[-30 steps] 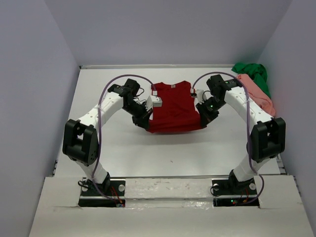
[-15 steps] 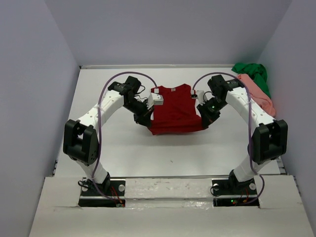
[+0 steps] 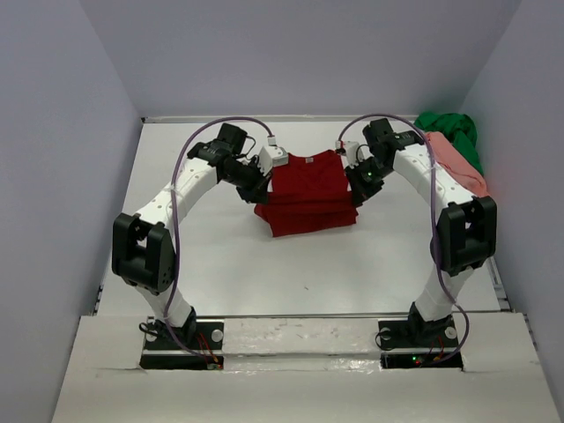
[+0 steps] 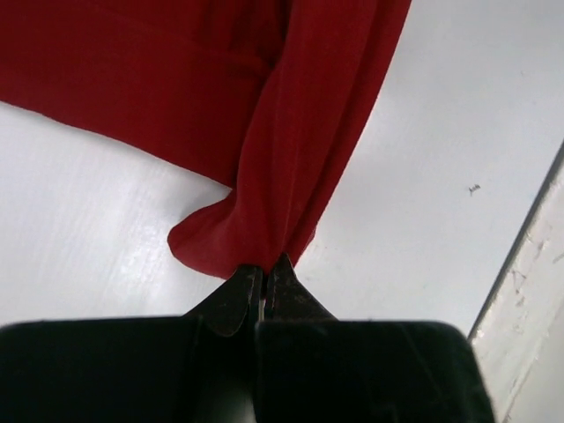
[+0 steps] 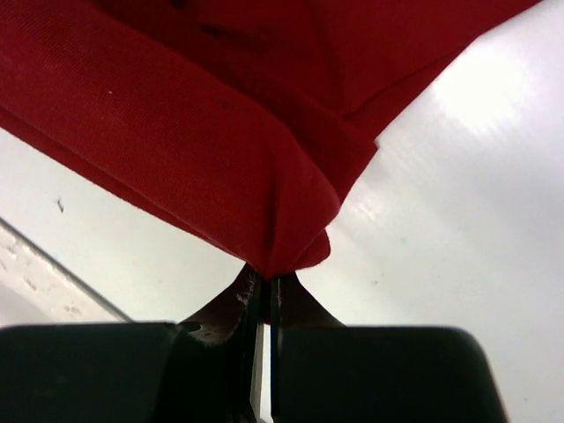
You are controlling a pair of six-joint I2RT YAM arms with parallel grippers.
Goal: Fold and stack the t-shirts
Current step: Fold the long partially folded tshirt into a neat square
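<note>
Toward the far middle of the white table [image 3: 220, 256], the dark red t-shirt [image 3: 307, 187] is held up by its two sides. At its left side the left gripper [image 4: 263, 271] is pinched tight on a bunched fold of the red cloth, and its wrist view shows the fabric running away from the closed jaws with bare table beside it. At the other side the right gripper [image 5: 267, 284] is likewise clamped on a rolled edge of the same shirt. Seen from above, the neck end points to the far side and a crease runs across the cloth close to its near edge. Over in the far right corner the salmon pink t-shirt [image 3: 460, 167] lies crumpled, with the bright green t-shirt [image 3: 451, 130] heaped just behind and touching it. Both are well apart from the red one.
</note>
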